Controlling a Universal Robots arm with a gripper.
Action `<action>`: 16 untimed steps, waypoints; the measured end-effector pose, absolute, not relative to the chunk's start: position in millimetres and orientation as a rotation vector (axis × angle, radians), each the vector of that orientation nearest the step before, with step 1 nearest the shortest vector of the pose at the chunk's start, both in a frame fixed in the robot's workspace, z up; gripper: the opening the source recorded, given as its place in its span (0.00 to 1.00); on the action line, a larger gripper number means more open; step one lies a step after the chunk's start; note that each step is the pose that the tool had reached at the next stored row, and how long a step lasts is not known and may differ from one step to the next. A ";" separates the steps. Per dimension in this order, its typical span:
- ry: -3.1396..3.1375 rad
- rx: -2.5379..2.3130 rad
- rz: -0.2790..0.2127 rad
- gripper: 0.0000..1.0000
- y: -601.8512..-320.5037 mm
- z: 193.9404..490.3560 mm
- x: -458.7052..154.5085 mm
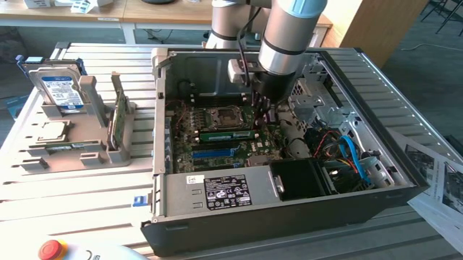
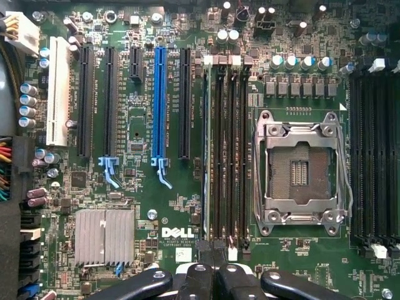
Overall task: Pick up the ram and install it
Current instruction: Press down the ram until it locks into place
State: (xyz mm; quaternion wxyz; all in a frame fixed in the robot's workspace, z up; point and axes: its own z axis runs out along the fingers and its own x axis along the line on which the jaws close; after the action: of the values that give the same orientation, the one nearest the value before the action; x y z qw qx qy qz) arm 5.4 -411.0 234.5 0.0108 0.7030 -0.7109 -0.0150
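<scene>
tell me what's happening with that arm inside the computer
A robot arm is reaching down into an open desktop case, its pincer shut just above the motherboard, at the end of the memory slots next to the empty processor socket. A green ram stick already lies in a slot on the board. Outside the case, a grey holder carries a hard drive, a processor chip and another upright green stick.

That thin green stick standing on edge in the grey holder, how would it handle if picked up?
The ram is probably stiff and light, being a thin flat board. It stands on its narrow edge in the grey holder, so it would likely tip over if set down without support.
</scene>
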 end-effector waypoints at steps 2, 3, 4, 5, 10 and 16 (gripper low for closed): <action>-2.219 2.194 -0.046 0.11 -411.0 232.6 5.3; -2.219 2.194 -0.046 0.11 -410.9 231.9 5.4; -2.219 2.194 -0.046 0.11 -411.0 231.6 5.3; -2.219 2.194 -0.046 0.11 -411.0 231.6 5.3; -2.219 2.194 -0.046 0.11 -410.9 230.8 5.4; -2.219 2.195 -0.044 0.11 -410.9 229.3 5.3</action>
State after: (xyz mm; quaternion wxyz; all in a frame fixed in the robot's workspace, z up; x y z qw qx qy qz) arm 5.3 -410.9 229.3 0.0101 0.7030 -0.7109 -0.0142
